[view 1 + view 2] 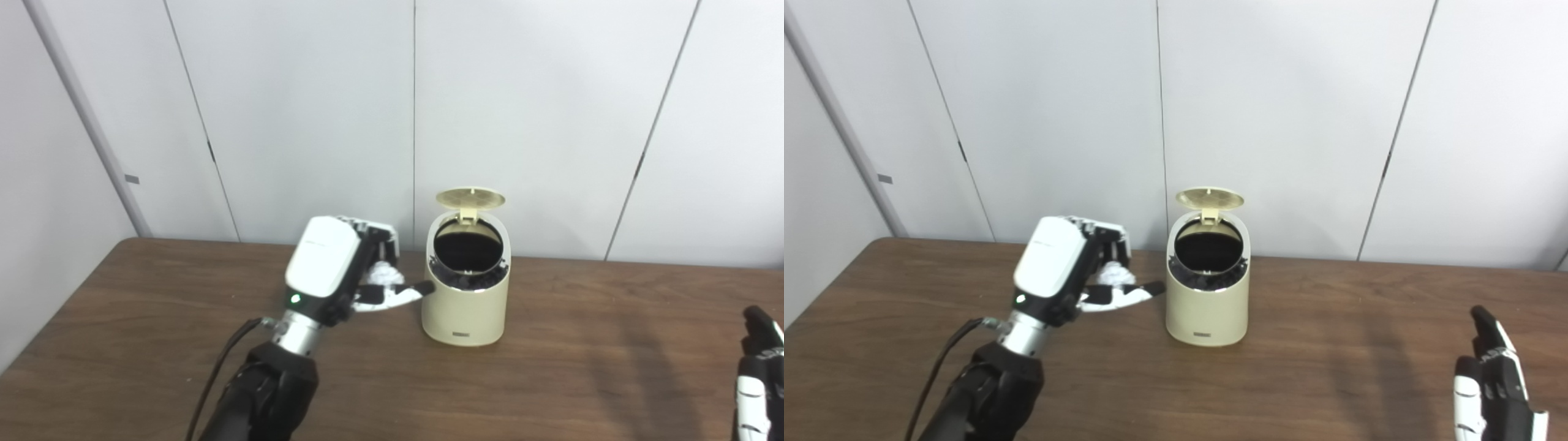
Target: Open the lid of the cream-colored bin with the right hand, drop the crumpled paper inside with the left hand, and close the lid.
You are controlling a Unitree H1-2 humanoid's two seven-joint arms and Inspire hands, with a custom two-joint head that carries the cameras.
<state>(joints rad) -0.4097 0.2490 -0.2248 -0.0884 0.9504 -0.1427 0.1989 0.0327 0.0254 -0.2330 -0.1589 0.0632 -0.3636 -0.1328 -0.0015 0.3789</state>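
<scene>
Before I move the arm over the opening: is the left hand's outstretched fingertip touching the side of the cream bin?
Apart. The right eye view shows a strip of table between the left hand's fingertips and the cream-coloured plastic bin.

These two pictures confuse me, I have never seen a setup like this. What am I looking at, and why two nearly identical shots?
They come from two cameras side by side on a humanoid robot's head, so the scene repeats with a slight shift. On the brown table stands a cream-colored bin with its lid flipped up. The left hand, raised beside the bin, holds a crumpled paper. The right hand waits near the table's right edge, holding nothing, fingers extended.
</scene>
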